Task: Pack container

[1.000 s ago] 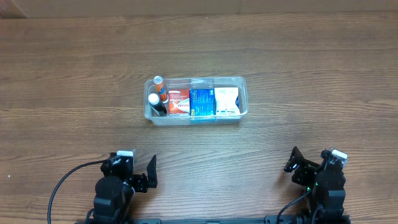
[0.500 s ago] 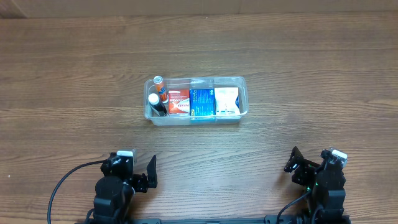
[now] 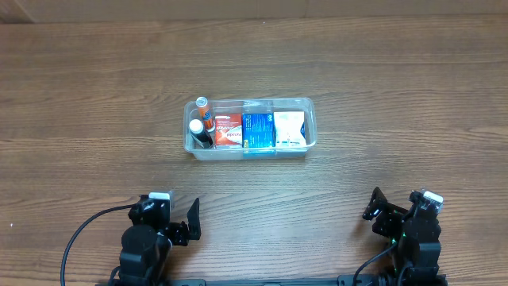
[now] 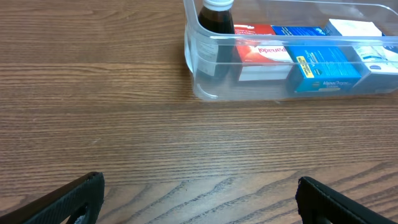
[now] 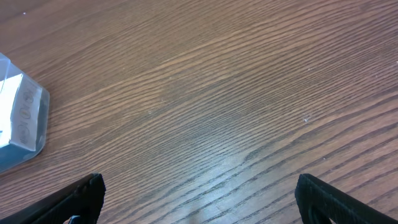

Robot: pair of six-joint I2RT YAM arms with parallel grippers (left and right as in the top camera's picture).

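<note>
The clear plastic container (image 3: 311,127) stands in the middle of the wooden table. It holds two bottles (image 3: 198,125) at its left end, a red box (image 3: 228,131), a blue box (image 3: 258,131) and a white box (image 3: 289,129). In the left wrist view the container (image 4: 205,81) shows at the top with a dark bottle (image 4: 216,17) and the boxes inside. The right wrist view shows only one corner of the container (image 5: 28,124). My left gripper (image 3: 190,220) (image 4: 199,202) and right gripper (image 3: 373,206) (image 5: 199,199) are both open and empty, near the table's front edge, well apart from the container.
The wooden table (image 3: 397,95) stretches on all sides of the container. A pale wall edge (image 3: 254,6) runs along the far side. Black cables (image 3: 79,238) trail by the left arm base.
</note>
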